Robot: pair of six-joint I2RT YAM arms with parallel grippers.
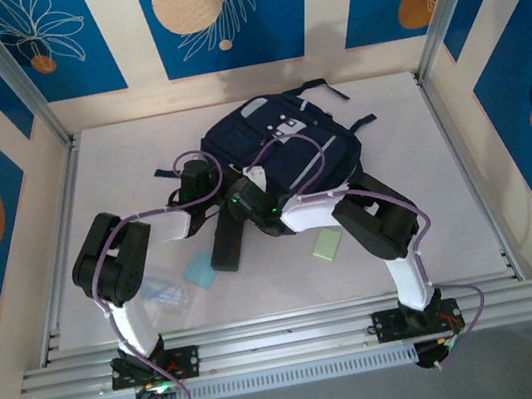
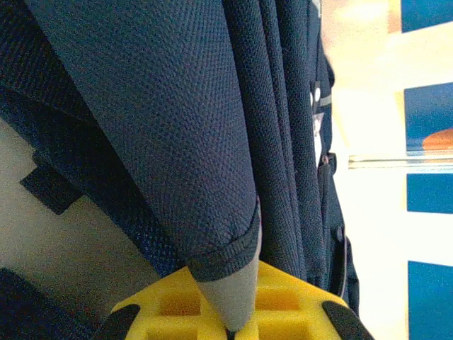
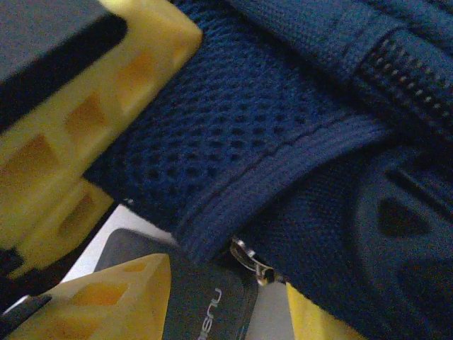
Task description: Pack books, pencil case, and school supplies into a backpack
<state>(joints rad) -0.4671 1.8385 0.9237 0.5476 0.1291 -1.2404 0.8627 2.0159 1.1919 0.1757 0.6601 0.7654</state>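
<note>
The navy backpack (image 1: 283, 146) lies flat at the back middle of the table. My left gripper (image 1: 212, 175) (image 2: 237, 327) is shut on a fold of its fabric at the left edge, with the grey lining pinched between the yellow fingers. My right gripper (image 1: 244, 206) (image 3: 226, 283) sits at the backpack's near edge, next to a metal zip pull (image 3: 251, 262). It is open over the upper end of the black pencil case (image 1: 224, 241) (image 3: 202, 297). The school supplies rest on the table: a light blue pad (image 1: 199, 270), a pale green pad (image 1: 328, 244) and a clear plastic piece (image 1: 164, 289). The books are out of view.
Backpack straps (image 1: 329, 88) trail towards the back wall. Aluminium rails (image 1: 288, 338) run along the near edge, and frame posts stand at the table's corners. The table (image 1: 447, 191) is bare at the right.
</note>
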